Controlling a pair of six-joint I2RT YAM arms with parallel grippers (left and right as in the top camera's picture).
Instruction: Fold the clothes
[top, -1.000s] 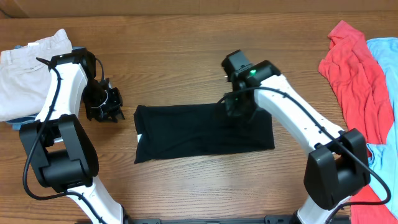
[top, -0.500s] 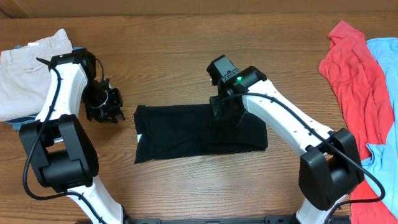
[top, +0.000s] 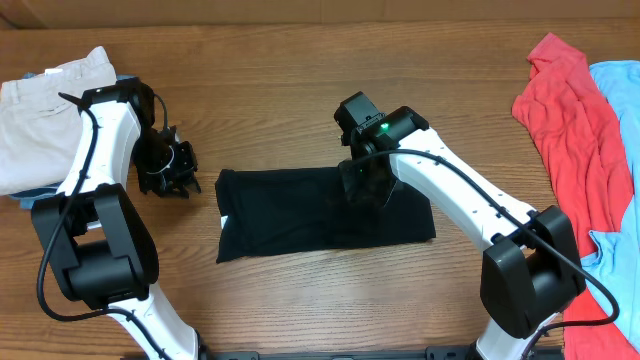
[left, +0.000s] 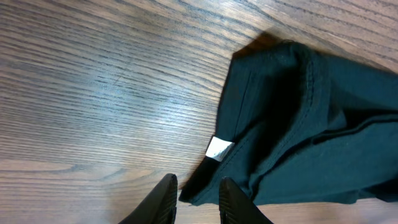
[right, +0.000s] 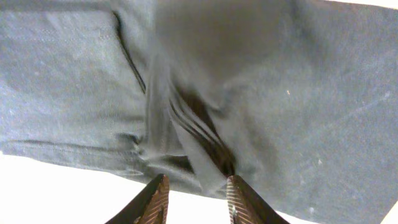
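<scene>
At mid-bench (top: 300, 80) the black shirt (top: 285, 215) lies as a flat folded band. Its long axis runs left to right, and its white label (left: 219, 148) is at the left end.

The right end effector (right: 196, 186) hangs over the band's upper edge, a little right of the middle, pointing down. The shirt is directly beneath it and spreads away to both sides. Its fingers stand apart, released. A raised ridge of cloth runs up to the gap between them but is not pinched, as far as the wrist view shows. The right arm reaches in from the lower right, with its wrist bent over the cloth.

The left end effector (top: 172, 172) is off the shirt, near its upper left corner, over bare wood. Its fingers are narrowly parted and grasp nothing. The left arm is folded back close to its base.

The next fold would probably go across the long axis, bringing one end over the other. The right arm is the nearer one, but it would first need a fresh hold out at the right end.
</scene>
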